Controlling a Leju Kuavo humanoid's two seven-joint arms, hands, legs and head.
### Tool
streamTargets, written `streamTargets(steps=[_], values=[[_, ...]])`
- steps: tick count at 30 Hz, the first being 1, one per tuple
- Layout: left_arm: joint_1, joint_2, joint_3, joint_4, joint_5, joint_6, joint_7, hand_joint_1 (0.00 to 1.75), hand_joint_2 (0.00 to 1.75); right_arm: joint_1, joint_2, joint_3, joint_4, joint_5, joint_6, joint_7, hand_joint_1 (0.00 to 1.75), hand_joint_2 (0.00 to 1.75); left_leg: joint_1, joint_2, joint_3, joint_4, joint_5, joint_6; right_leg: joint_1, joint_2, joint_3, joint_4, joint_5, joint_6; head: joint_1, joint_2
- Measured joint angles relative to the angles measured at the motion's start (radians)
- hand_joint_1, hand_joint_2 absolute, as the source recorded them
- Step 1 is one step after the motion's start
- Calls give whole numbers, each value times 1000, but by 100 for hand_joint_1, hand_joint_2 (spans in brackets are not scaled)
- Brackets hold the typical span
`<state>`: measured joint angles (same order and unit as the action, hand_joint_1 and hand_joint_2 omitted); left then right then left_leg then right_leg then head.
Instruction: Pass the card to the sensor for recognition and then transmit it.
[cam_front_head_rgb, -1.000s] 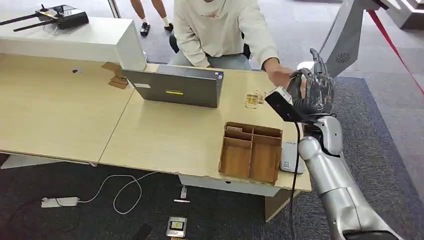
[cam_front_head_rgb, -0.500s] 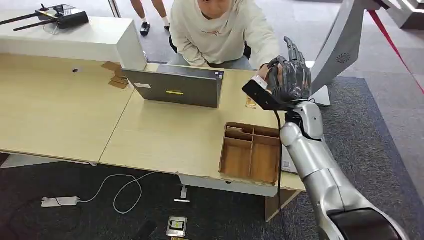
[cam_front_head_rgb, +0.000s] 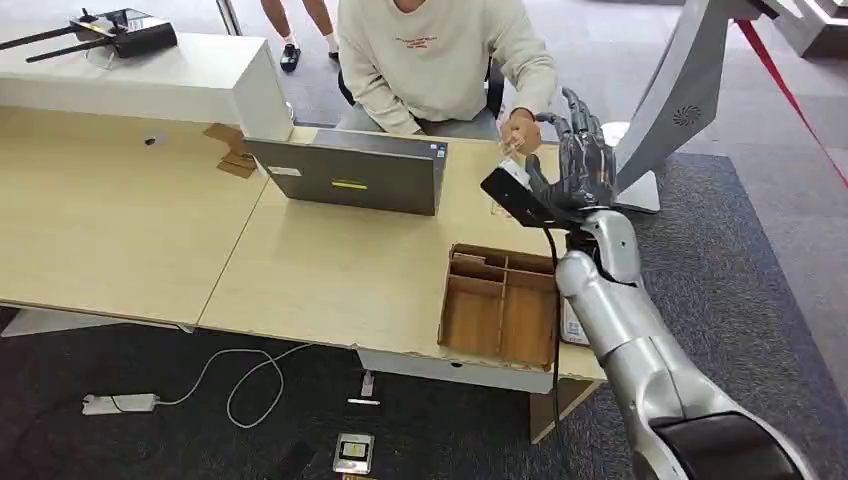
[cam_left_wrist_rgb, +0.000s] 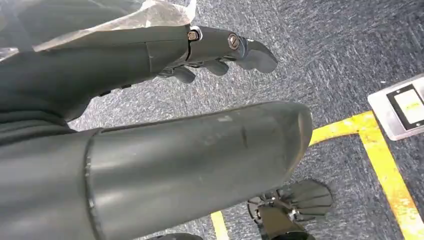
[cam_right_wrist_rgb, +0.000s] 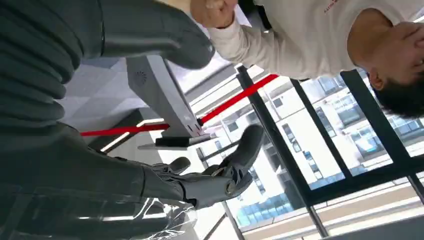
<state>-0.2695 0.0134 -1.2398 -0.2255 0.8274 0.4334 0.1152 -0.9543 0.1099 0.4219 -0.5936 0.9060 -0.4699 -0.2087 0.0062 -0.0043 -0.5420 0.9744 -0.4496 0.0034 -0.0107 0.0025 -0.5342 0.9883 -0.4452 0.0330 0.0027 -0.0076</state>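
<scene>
The person's hand (cam_front_head_rgb: 519, 130) is hovering just beside the right hand (cam_front_head_rgb: 583, 160), crowding the far side. The laptop (cam_front_head_rgb: 345, 172) is standing to the left, the wooden divided tray (cam_front_head_rgb: 503, 305) lying nearer; bare desktop (cam_front_head_rgb: 330, 270) is lying between them.

Your left hand (cam_left_wrist_rgb: 165, 115) hangs over dark grey carpet (cam_left_wrist_rgb: 345, 45), its thick thumb (cam_left_wrist_rgb: 200, 160) taking up much of the frame and the darker fingers (cam_left_wrist_rgb: 225, 47) apart, holding nothing. Yellow tape lines (cam_left_wrist_rgb: 380, 165) cross the floor, and a small white device (cam_left_wrist_rgb: 400, 107) with a dark screen lies beside them.
</scene>
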Motion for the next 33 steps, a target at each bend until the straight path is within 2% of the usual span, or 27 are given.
streamTargets(steps=[4, 7, 10, 14, 19, 23, 26, 29, 33], values=[[3, 0, 0, 0, 11, 1, -2, 0, 0, -16, -24, -5, -5, -39, -80, -10, 0, 175, 0, 0, 0, 0, 0, 0, 0, 0, 0, 0, 0, 0, 0, 0], [11, 1, 2, 0, 21, 3, -2, 0, 0, -39, -68, -35, -30, -82, -128, -10, 0, 175, 0, 0, 1, 1, 0, 0, 0, 0, 0, -1, 0, 0, 0, 0], [21, 2, 4, 0, 36, 7, -6, 0, 0, -57, -143, -86, -46, -150, -149, -22, 0, 175, 0, -1, 1, 1, 0, 0, -2, 0, 0, -1, 0, 1, 0, 0], [38, 3, 11, 0, 55, 15, -12, 0, 0, -70, -251, -183, -48, -216, -154, -74, 0, 175, -1, 0, 1, 2, 0, 1, -3, 0, -1, -1, 1, 1, 0, 0], [53, 3, 35, 0, 91, 33, -17, 0, 0, -23, -396, -381, -48, -221, -155, -137, 0, 175, -3, -1, 1, 2, -2, 3, -3, -1, 1, -2, 0, 2, 0, 0], [61, 3, 57, 0, 116, 43, -20, 0, 0, 47, -469, -529, -40, -172, -155, -151, 0, 175, -2, 0, 1, 2, -3, 3, -2, 1, 1, -3, 0, 2, 0, 0], [69, -1, 79, 0, 140, 48, -24, 0, 0, 119, -499, -654, -12, -124, -155, -150, 0, 175, -2, -1, 1, 2, -3, 3, -2, 0, 1, -2, 0, 2, 0, 0], [76, -5, 98, 0, 163, 50, -36, 0, 0, 198, -511, -744, 19, -57, -155, -140, 0, 175, -1, 0, 1, 1, -3, 3, -1, 1, 1, -3, -1, 2, 0, 0], [86, -11, 119, 0, 183, 51, -50, 0, 0, 298, -506, -847, 60, 24, -155, -112, 0, 175, -1, -1, 0, 1, -3, 3, -1, 0, 1, -2, -1, 1, -1, 0]])
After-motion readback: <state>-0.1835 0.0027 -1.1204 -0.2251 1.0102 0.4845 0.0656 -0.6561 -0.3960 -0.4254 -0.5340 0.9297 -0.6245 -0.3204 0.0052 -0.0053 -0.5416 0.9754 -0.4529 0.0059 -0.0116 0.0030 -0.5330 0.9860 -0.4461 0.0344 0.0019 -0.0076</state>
